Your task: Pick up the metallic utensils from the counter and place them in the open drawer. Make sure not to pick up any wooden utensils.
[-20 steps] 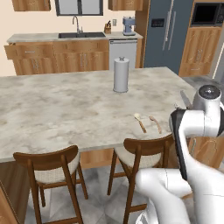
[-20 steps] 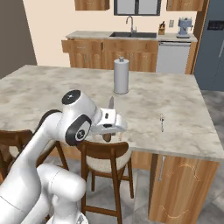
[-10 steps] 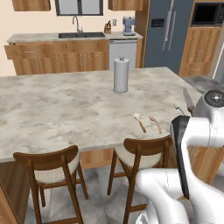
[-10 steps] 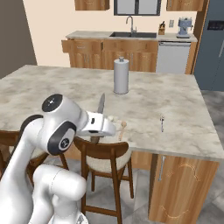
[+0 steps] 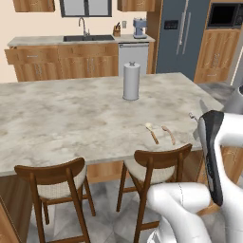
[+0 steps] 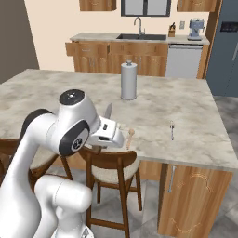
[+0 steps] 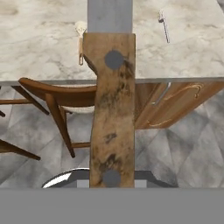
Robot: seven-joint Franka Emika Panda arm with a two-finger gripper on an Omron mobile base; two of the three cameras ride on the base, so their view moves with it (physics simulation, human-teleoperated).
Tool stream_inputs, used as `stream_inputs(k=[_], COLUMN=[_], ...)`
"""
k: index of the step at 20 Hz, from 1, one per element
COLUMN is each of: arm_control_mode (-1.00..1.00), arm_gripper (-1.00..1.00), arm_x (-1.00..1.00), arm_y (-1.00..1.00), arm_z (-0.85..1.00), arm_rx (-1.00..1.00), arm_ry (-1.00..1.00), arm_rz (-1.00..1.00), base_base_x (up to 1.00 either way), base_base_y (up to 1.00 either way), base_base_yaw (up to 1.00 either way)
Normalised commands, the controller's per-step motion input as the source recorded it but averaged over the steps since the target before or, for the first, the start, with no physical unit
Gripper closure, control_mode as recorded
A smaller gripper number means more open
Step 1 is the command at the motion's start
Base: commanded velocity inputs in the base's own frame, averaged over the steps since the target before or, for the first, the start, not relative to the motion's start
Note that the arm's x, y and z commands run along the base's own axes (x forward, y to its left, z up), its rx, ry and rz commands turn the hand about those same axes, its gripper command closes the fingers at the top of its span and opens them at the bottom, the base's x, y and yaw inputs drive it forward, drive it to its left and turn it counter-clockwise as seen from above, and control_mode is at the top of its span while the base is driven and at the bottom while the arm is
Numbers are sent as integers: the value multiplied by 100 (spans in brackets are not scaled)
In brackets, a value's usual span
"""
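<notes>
At the front edge of the bench [image 6: 46, 93], above a chair [image 6: 109, 162], the jaws are clamped on the knife [image 6: 108, 111], which is held in the air with its grey blade pointing up. Just to its right a wooden spoon [image 6: 130, 136] lies on the stone. Farther right, well apart, lies the silver fork [image 6: 172, 130].

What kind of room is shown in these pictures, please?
It looks like a home kitchen, rendered in simulation. A large marbled counter with chairs stands in front, and behind it there are a sink with a faucet and a tall dark refrigerator.
</notes>
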Motion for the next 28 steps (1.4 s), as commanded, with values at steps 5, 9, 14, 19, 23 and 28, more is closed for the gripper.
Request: stream_inputs(k=[5, 9, 14, 19, 23, 28], arm_control_mode=[-100, -100, -100, -100, -100, 100], arm_gripper=[100, 100, 100, 100, 100, 100], arm_x=[-9, -1, 0, 0, 0, 0], arm_y=[28, 33, 32, 11, 0, 0], arm_z=[-2, -2, 0, -2, 0, 0], arm_rx=[11, 1, 2, 0, 0, 0], arm_ry=[2, 2, 6, 1, 0, 0], arm_rz=[9, 5, 7, 4, 0, 0], base_base_x=[0, 0, 0, 0, 0, -7], base_base_y=[0, 0, 0, 0, 0, -5], base_base_yaw=[0, 0, 0, 0, 0, 0])
